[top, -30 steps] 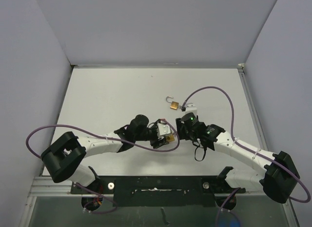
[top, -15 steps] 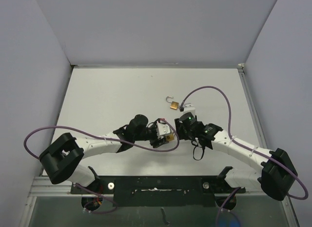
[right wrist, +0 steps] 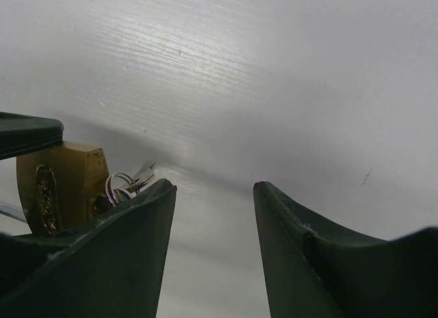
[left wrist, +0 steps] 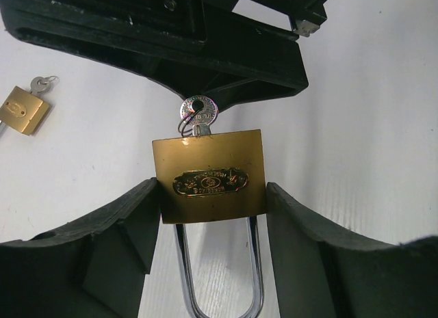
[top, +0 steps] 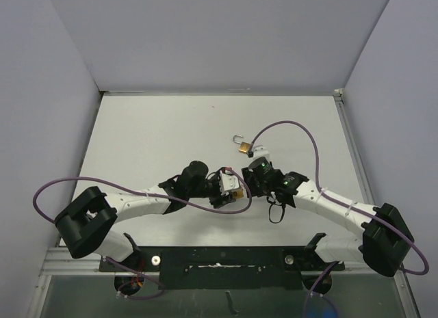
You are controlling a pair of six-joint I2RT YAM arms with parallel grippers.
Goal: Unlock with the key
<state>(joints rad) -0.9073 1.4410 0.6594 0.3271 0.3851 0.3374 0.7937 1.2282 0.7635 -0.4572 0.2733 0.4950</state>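
Brass is pinched in your left gripper (left wrist: 209, 215): the padlock (left wrist: 209, 174), held by its flanks over the middle of the worktop (top: 157, 133), toward the near edge. The key (left wrist: 198, 114) is already in its keyway. Both shackle (left wrist: 255, 263) legs look sunk in the body — not yet unlocked, I judge. Your right gripper (right wrist: 212, 222) stands parted on nothing, one finger beside the key — pinch and turn remain. A second padlock (top: 242, 146), sprung open, lies nearer the far edge.

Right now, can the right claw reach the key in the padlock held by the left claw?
Probably yes. The right claw is open right beside the key, nothing between them, though the key sits just outside its jaws. The left claw holds the padlock, key end exposed.
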